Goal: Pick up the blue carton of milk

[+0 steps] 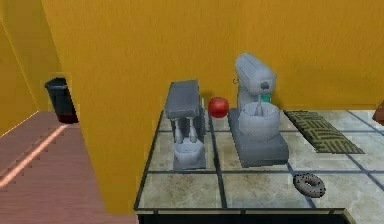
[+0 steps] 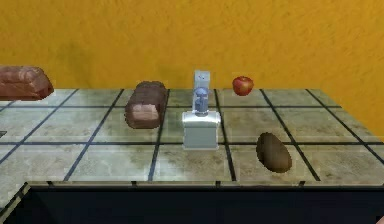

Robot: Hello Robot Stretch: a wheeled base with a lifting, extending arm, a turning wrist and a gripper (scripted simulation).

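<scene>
Cut edges and unclear shapes on the worktop (image 1: 190,190)
In the forward view a brown thing (image 1: 380,114) was cut by the right edge, with too little showing to name it, and a small dark ring (image 1: 308,183) was a donut. A black bin (image 1: 60,100) stood partly hidden behind the yellow wall (image 1: 130,70). In the arm side view a reddish-brown loaf (image 2: 24,82) was cut by the left edge, and the white-and-blue object (image 2: 202,100) was too small to identify.

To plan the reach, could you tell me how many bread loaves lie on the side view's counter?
2: one loaf cut off at the arm side view's left edge, a second loaf left of the middle. Others may lie past that edge.
</scene>
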